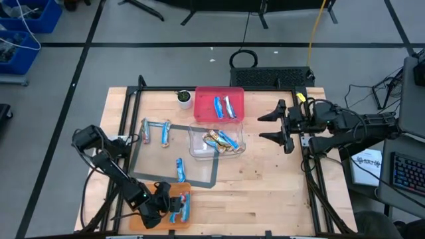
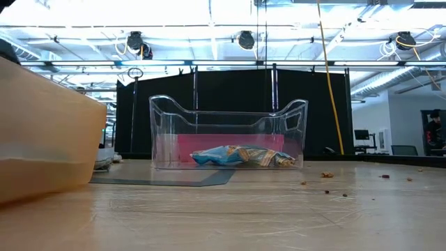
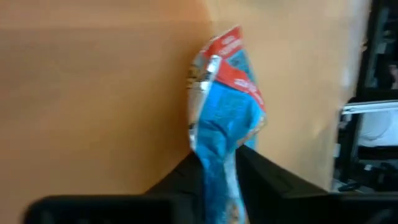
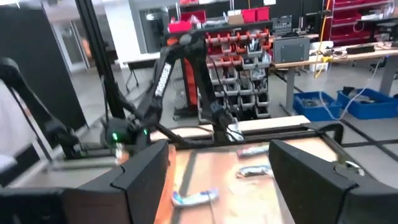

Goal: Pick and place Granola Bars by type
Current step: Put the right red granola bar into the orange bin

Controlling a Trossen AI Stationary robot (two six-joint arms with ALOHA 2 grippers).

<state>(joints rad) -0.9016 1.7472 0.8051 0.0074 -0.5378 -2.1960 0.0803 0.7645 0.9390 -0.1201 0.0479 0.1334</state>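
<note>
My left gripper (image 1: 164, 201) is over the orange tray (image 1: 180, 189) at the table's near left, shut on a blue and white granola bar (image 3: 224, 106). Another blue bar (image 1: 186, 207) lies in that tray. Two bars (image 1: 223, 106) lie in the red bin (image 1: 206, 93), and several, blue and tan, lie in the clear bin (image 1: 196, 136). Three more bars (image 1: 156, 132) lie on the grey mat (image 1: 153, 162). My right gripper (image 1: 269, 126) hovers open at the table's right, beside the clear bin, holding nothing. My left gripper pinches the blue bar between its two fingers by the middle of the wrapper (image 3: 217, 165). One end of the bar sticks out past the fingertips (image 3: 186, 171) toward the orange tray floor (image 3: 93, 93). Whether the bar's free end (image 3: 227, 43) touches the tray, I cannot tell.
A small white cup (image 1: 184, 98) stands left of the red bin. A black frame runs along the table's edges. In the low view the clear bin (image 2: 230, 136) stands mid-table with the orange tray's wall (image 2: 42, 139) close at left. Bare wood lies at near right.
</note>
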